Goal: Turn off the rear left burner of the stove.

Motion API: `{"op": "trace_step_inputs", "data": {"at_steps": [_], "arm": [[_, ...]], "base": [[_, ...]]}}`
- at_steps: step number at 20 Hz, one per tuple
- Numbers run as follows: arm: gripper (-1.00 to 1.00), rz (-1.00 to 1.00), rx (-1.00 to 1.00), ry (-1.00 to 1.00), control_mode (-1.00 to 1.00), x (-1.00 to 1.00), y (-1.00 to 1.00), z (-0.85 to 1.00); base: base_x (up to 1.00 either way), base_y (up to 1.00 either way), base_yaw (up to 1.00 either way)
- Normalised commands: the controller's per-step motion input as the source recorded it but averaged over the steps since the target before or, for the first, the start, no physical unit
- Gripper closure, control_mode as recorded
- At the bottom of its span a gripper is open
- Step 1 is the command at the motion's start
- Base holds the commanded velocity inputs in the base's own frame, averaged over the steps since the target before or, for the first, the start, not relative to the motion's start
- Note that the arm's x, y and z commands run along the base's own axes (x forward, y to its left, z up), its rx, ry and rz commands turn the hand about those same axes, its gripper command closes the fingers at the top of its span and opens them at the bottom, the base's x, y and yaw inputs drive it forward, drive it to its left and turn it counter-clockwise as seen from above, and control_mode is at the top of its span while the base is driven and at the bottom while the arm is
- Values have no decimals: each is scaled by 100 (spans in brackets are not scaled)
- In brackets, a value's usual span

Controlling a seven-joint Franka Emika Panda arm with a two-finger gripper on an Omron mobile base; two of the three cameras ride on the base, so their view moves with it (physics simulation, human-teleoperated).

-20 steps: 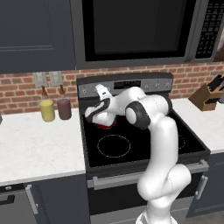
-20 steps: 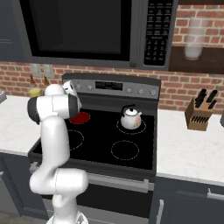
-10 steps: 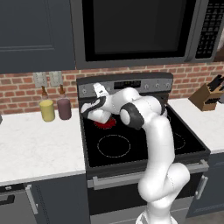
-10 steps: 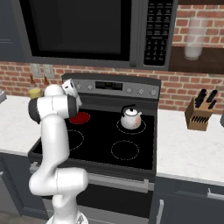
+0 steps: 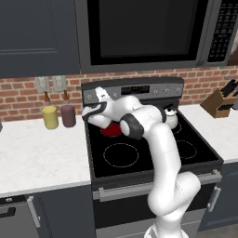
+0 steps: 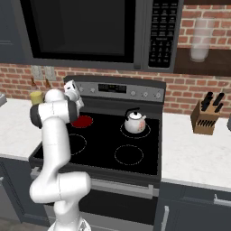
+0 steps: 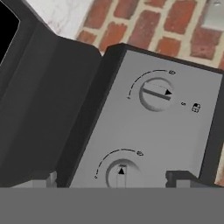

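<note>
The stove (image 5: 100, 139) is a black glass-top range with a grey back panel (image 6: 131, 92). Its rear left burner (image 5: 110, 131) glows red, also seen from the right base (image 6: 82, 121). My gripper (image 5: 94, 98) is held at the left end of the back panel, above that burner. In the hand view the panel (image 7: 175, 144) shows two knobs. The farther knob (image 7: 156, 93) is turned sideways. The nearer knob (image 7: 120, 173) sits between my fingertips (image 7: 43, 178), its pointer upward. The gripper (image 7: 113, 180) is open and not touching it.
A white kettle (image 6: 135, 122) stands on the rear right zone. A yellow bottle (image 5: 49, 116) and a purple bottle (image 5: 68, 114) stand on the left counter by the brick wall. A knife block (image 6: 206, 118) is on the right counter. The microwave (image 5: 144, 32) hangs overhead.
The hand has shifted slightly left and closer to the left end of the back panel. The burner still glows red.
</note>
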Motion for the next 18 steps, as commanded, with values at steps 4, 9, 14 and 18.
{"op": "trace_step_inputs", "data": {"at_steps": [4,9,14,18], "arm": [[-100,0,0,0,-100,25,6,-14],[-100,0,0,0,-100,24,0,-10],[-100,0,2,0,-100,17,-14,0],[-100,0,5,0,-100,17,-15,0]], "base": [[0,0,0],[0,0,0],[0,0,0],[0,0,0]]}}
